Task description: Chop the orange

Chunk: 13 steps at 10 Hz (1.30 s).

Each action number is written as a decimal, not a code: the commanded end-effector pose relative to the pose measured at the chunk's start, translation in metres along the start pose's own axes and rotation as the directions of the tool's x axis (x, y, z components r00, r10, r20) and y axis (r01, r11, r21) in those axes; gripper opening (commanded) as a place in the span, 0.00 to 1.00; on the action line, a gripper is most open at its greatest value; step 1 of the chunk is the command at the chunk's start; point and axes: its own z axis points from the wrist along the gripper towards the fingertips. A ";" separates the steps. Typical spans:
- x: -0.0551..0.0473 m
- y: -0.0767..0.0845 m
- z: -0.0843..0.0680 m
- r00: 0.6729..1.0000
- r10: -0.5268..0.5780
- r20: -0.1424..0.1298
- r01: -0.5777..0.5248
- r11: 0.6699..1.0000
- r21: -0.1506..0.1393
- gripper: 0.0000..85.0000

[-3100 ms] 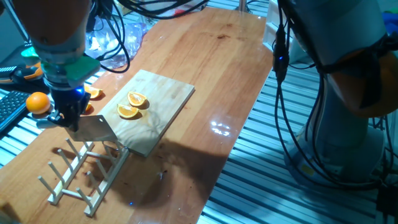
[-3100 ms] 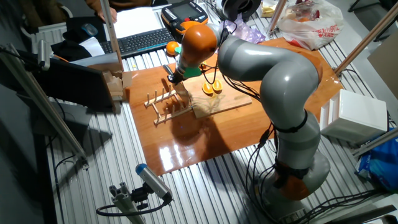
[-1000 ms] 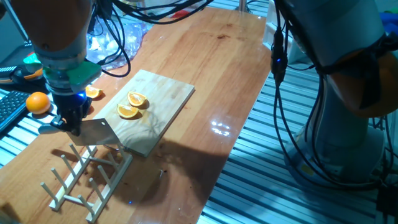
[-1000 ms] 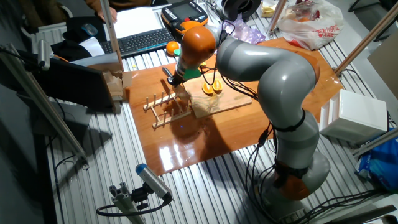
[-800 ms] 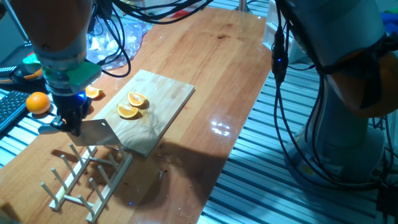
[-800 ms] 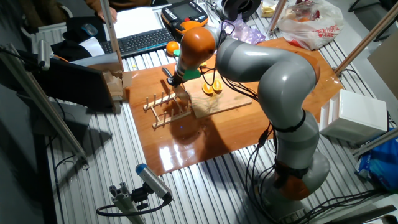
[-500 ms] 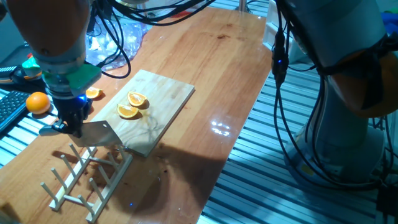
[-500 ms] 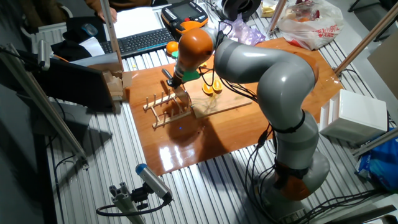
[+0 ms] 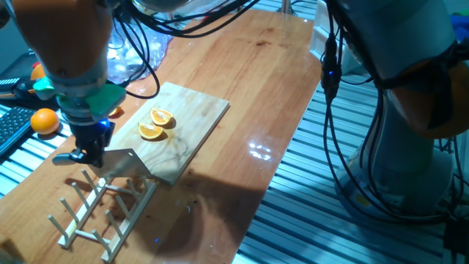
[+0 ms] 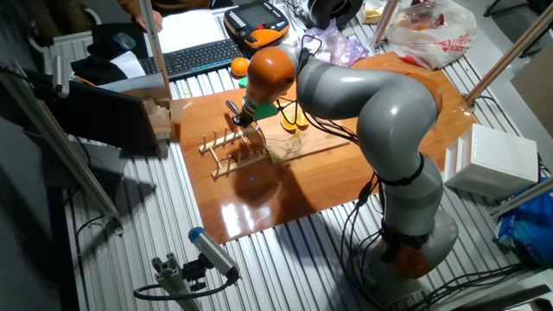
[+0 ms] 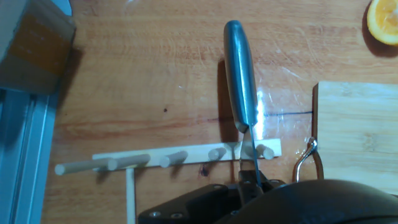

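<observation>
The orange lies as two wedge pieces (image 9: 152, 132) side by side on the wooden cutting board (image 9: 194, 121), cut faces up; they also show in the other fixed view (image 10: 294, 123). My gripper (image 9: 91, 150) is shut on a knife (image 9: 124, 164) and holds it low over the table, left of the board's near corner and just above the dish rack (image 9: 102, 209). In the hand view the steel knife (image 11: 239, 74) points away from the gripper (image 11: 249, 180), over the rack's pegged bar (image 11: 168, 160). The board's edge (image 11: 357, 137) is at the right.
A whole orange (image 9: 45, 119) sits at the table's left edge. A small orange piece (image 11: 382, 20) lies on the table beside the board. A cardboard box (image 11: 37, 50) stands left of the rack. Keyboard and pendant (image 10: 259, 22) lie behind. Cables hang over the far end.
The gripper with the knife has moved a little toward the rack and down. The orange pieces and board have not moved.
</observation>
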 end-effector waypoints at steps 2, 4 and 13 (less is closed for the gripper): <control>-0.002 -0.002 0.006 1.000 -0.006 0.019 0.006 1.000 -0.003 0.00; -0.003 -0.003 0.012 0.999 -0.010 0.047 0.010 1.000 -0.003 0.00; -0.002 -0.001 0.025 0.994 -0.024 0.110 0.019 0.999 0.043 0.00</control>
